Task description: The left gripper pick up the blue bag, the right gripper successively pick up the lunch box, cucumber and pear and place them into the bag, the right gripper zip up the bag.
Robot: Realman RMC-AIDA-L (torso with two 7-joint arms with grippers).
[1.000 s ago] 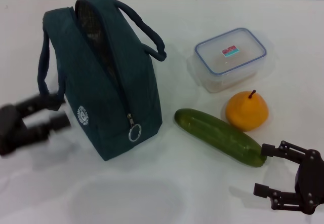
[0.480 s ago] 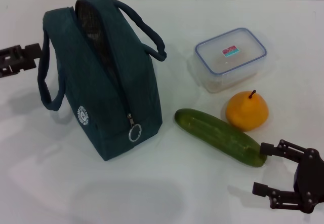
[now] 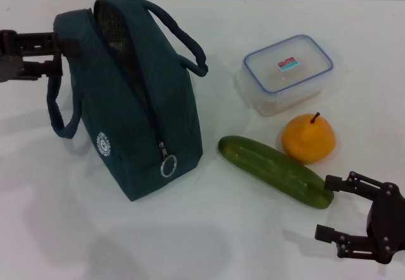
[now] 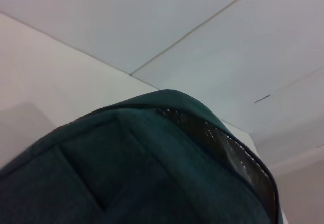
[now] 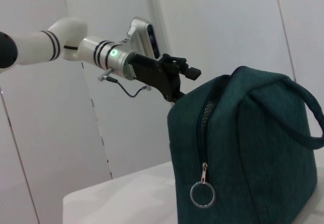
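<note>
The blue bag (image 3: 126,115) stands upright at the left of the table with its top unzipped, the foil lining showing and the ring zipper pull (image 3: 168,166) hanging at the front. My left gripper (image 3: 58,57) is open at the bag's upper left corner, beside the near loop handle (image 3: 58,112). In the right wrist view it (image 5: 183,84) reaches that corner of the bag (image 5: 243,153). The bag fills the lower part of the left wrist view (image 4: 152,173). The lunch box (image 3: 289,71), pear (image 3: 308,139) and cucumber (image 3: 275,171) lie to the right. My right gripper (image 3: 330,207) is open, just off the cucumber's near end.
The white table (image 3: 209,242) reaches a tiled wall at the back. The pear sits close between the lunch box and the cucumber. The bag's far handle (image 3: 183,39) arches toward the lunch box.
My left gripper has moved right to the bag's upper left corner. The right gripper has barely shifted. The objects have not moved.
</note>
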